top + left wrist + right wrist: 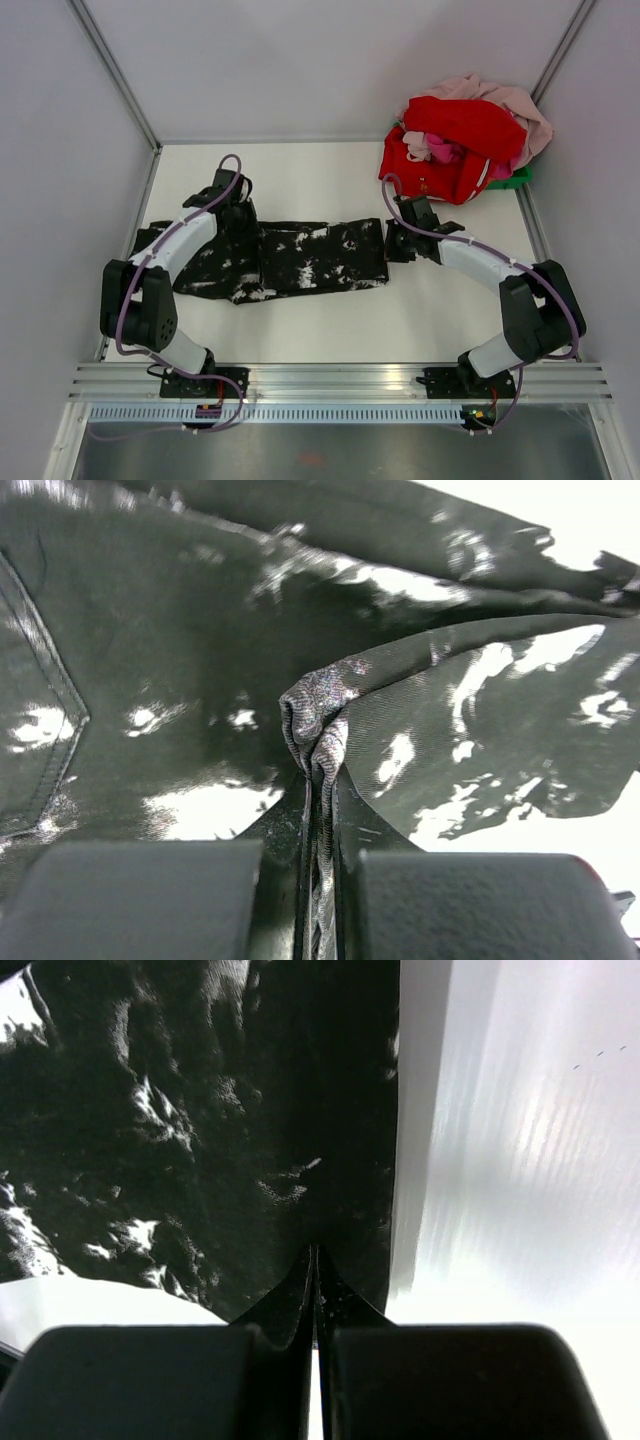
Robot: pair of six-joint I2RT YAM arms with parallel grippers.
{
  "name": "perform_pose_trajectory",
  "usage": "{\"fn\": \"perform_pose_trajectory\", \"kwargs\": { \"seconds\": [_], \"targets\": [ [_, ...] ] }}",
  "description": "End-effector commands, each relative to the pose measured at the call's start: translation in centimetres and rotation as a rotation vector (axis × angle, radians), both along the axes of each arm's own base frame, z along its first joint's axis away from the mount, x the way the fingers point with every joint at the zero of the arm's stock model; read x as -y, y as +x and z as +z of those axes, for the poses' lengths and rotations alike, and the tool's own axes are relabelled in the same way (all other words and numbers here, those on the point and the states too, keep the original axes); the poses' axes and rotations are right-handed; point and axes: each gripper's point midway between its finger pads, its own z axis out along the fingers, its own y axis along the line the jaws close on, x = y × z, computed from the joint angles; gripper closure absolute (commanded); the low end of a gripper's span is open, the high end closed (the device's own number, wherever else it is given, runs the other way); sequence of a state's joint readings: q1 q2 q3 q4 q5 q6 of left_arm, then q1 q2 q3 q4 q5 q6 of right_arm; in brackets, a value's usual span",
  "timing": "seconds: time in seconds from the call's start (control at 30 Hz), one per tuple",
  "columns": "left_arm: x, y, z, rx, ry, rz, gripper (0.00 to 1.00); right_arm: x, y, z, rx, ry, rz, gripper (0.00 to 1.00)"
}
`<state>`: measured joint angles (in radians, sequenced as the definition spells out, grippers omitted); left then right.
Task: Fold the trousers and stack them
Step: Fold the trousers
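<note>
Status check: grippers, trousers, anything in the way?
Left gripper shut on trousers, fabric bunched. Right gripper shut at their right end, hold unclear. Clothes pile apart, far corner.

Left gripper [320, 780] and right gripper [316, 1265] — both clamped tight.

The white tabletop [330, 330] carries black, white-blotched trousers [300, 258], laid out lengthwise from the left side to the middle. At the far right corner sits a heap of clothes: a red garment [455, 150] and pink clothes [510, 105] over something green [517, 178].
</note>
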<state>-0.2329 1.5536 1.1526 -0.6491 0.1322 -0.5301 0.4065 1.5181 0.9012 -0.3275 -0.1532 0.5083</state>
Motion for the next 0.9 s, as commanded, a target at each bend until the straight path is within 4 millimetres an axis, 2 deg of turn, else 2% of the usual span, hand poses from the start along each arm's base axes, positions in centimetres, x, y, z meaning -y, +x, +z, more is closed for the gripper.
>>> {"fn": "perform_pose_trajectory", "kwargs": {
  "seconds": [0.0, 0.13, 0.3, 0.47, 0.63, 0.73, 0.87],
  "targets": [
    [-0.3, 0.1, -1.6, -0.029, 0.001, 0.046, 0.98, -0.8, 0.0, 0.2, 0.027, 0.028, 0.024, 1.00],
    [-0.3, 0.7, -2.5, -0.033, 0.015, 0.051, 0.98, -0.8, -0.6, -1.8, -0.005, 0.017, 0.025, 1.00],
    [-0.5, 1.3, -4.6, -0.054, 0.035, 0.062, 0.98, -0.9, -0.7, -4.2, -0.043, -0.002, 0.025, 1.00],
    [0.1, 2.1, -6.0, -0.061, 0.015, 0.051, 0.98, -0.6, -0.7, -5.4, -0.060, -0.029, 0.024, 1.00],
    [0.1, 2.3, -7.0, -0.073, 0.020, 0.057, 0.98, -0.2, -0.6, -5.1, -0.055, -0.055, 0.021, 1.00],
    [0.4, 2.5, -6.6, -0.057, 0.003, 0.053, 0.98, -0.1, -0.2, -4.1, -0.037, -0.063, 0.018, 1.00],
    [1.1, 3.2, -5.5, -0.011, -0.034, 0.037, 0.98, -0.1, 0.2, -1.7, 0.000, -0.058, 0.019, 0.98]
  ]
}}
